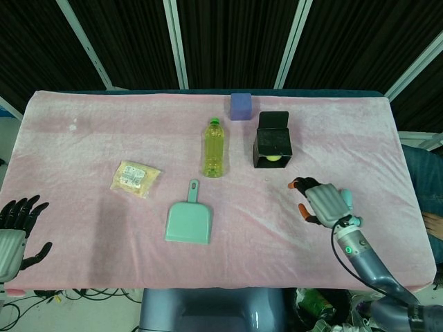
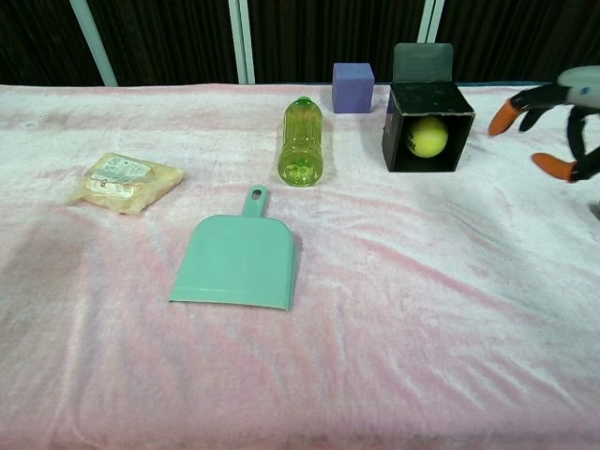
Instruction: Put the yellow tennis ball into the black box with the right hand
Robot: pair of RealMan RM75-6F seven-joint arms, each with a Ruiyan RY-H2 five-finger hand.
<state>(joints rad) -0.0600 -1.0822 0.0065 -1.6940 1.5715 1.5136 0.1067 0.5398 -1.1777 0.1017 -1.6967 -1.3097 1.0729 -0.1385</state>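
Note:
The yellow tennis ball (image 1: 275,158) (image 2: 428,137) lies inside the black box (image 1: 273,142) (image 2: 427,125), which rests on its side with the opening toward me and its lid flap up behind. My right hand (image 1: 323,203) (image 2: 557,123) hovers to the right of the box and nearer to me, apart from it, fingers spread and holding nothing. Its orange fingertips (image 2: 503,114) show at the right edge of the chest view. My left hand (image 1: 15,228) sits at the table's near left corner, fingers apart and empty.
A green bottle (image 1: 213,147) lies left of the box, a purple cube (image 1: 241,106) behind it. A teal dustpan (image 1: 187,222) and a snack packet (image 1: 135,178) lie on the pink cloth (image 1: 83,138). A teal handled tool, partly hidden by my right hand, lies beside it.

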